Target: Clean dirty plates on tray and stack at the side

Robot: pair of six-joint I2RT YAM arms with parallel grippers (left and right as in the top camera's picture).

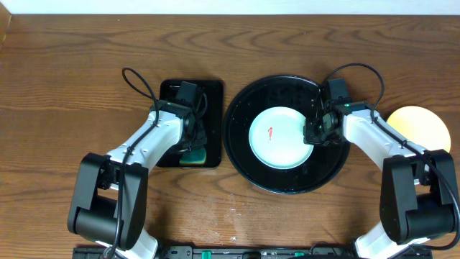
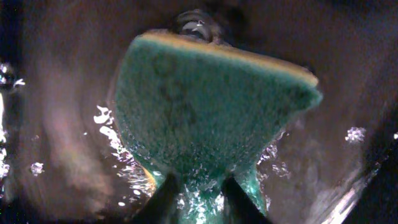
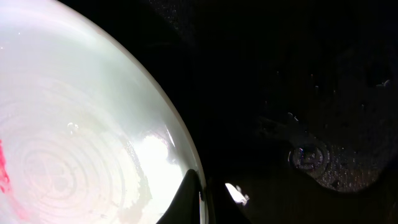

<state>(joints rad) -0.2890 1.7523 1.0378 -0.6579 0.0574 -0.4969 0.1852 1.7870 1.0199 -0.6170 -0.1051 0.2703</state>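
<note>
A pale mint-white plate point(image 1: 282, 144) with a small red smear lies in the large round black tray point(image 1: 287, 181). My right gripper point(image 1: 315, 134) is shut on this plate's right rim; the right wrist view shows one finger on the plate point(image 3: 81, 137) and the gripper point(image 3: 202, 202) astride the rim. A pale yellow plate point(image 1: 420, 126) lies on the table at the right. I see no third plate. My left gripper point(image 1: 192, 140) is shut on a green and yellow sponge point(image 1: 192, 157) over the small rectangular tray; the left wrist view shows the sponge point(image 2: 205, 106) pinched between the fingers point(image 2: 199, 199).
The small rectangular black tray point(image 1: 169, 92) stands left of the round tray, nearly touching it, and looks wet. The right arm's body lies between the round tray and the yellow plate. Bare wooden table point(image 1: 72, 72) stretches to the back and far left.
</note>
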